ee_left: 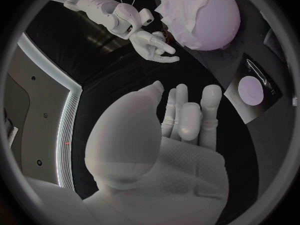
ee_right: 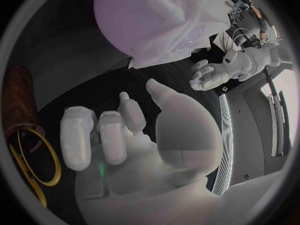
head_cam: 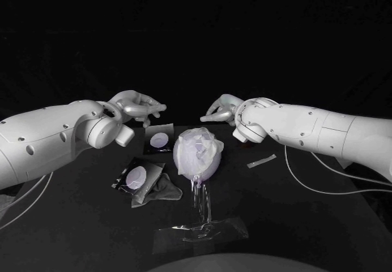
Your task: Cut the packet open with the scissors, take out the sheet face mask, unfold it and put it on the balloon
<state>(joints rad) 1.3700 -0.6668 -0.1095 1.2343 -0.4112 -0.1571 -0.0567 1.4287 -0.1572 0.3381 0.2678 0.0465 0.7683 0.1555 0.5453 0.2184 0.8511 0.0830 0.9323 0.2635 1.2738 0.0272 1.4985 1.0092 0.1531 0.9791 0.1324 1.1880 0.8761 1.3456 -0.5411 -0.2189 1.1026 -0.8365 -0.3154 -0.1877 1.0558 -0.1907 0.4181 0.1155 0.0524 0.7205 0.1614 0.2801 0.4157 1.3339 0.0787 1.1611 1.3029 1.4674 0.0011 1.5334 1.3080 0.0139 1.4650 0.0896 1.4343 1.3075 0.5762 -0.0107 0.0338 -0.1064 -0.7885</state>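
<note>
Since the face mask (head_cam: 199,144) already drapes the balloon (head_cam: 209,168), placing looks nearly done. The left hand (head_cam: 137,107) and right hand (head_cam: 219,111) hover behind, empty, fingers loosely spread. Smoothing likely follows.

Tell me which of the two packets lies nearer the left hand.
The far packet, beside the balloon, just under the left hand; the other packet lies closer to the robot.

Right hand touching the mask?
Apart. Right wrist view shows dark table between the right hand and the mask on the balloon.
</note>
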